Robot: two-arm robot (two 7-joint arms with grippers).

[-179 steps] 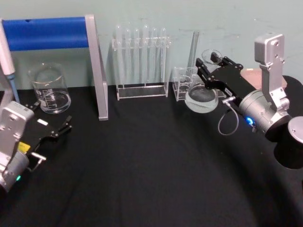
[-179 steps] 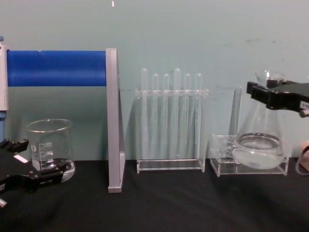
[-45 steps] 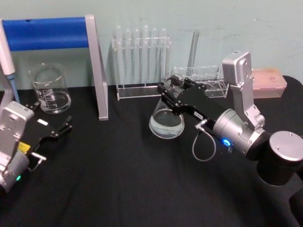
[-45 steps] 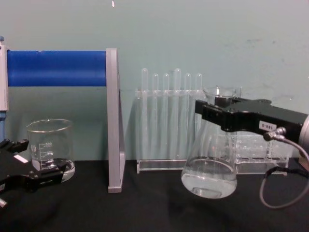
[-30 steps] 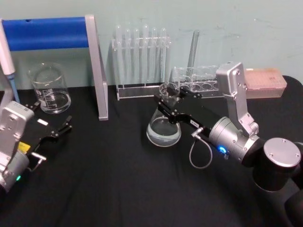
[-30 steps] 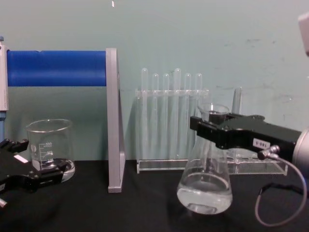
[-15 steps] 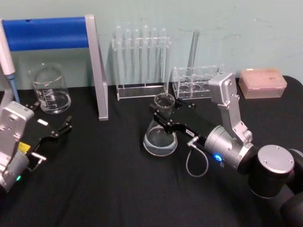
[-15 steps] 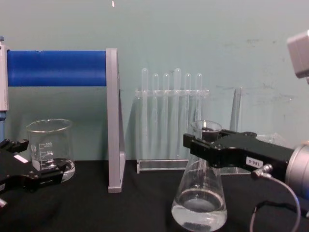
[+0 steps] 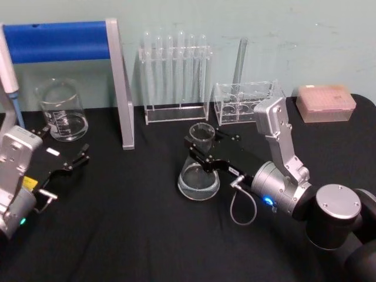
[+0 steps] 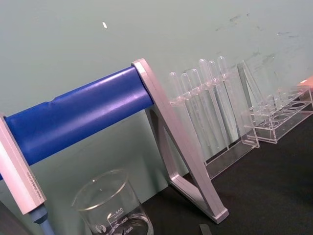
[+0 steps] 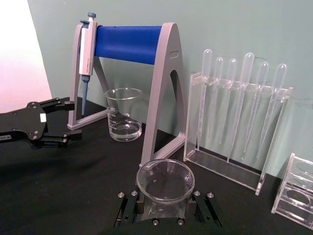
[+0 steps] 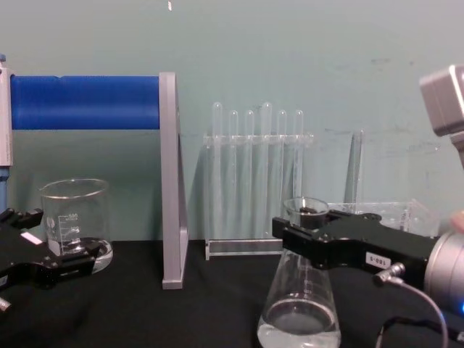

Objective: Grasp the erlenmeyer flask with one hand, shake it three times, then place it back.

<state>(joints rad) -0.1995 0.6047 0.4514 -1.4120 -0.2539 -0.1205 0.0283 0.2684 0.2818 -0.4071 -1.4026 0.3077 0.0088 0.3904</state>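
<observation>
The erlenmeyer flask [image 9: 198,175] is a clear conical flask with a little liquid, upright in the middle of the black table, its base at or just above the cloth. My right gripper [image 9: 202,150] is shut around its neck just below the flared rim. From the side, the black fingers [image 12: 319,243] clamp the neck of the flask [image 12: 299,315]. The right wrist view looks down on the flask's rim [image 11: 165,178], with one finger [image 11: 128,209] at each side. My left gripper [image 9: 63,144] rests open at the table's left, near the beaker.
A glass beaker [image 9: 61,111] stands at the back left under the blue-barred pipette stand [image 9: 59,41]. Along the back wall are a test tube rack [image 9: 175,76], a small clear rack [image 9: 244,103] and a pink tip box [image 9: 326,101].
My right gripper has carried the flask from the back right, leftward and down, to the middle of the table. The left arm has not moved.
</observation>
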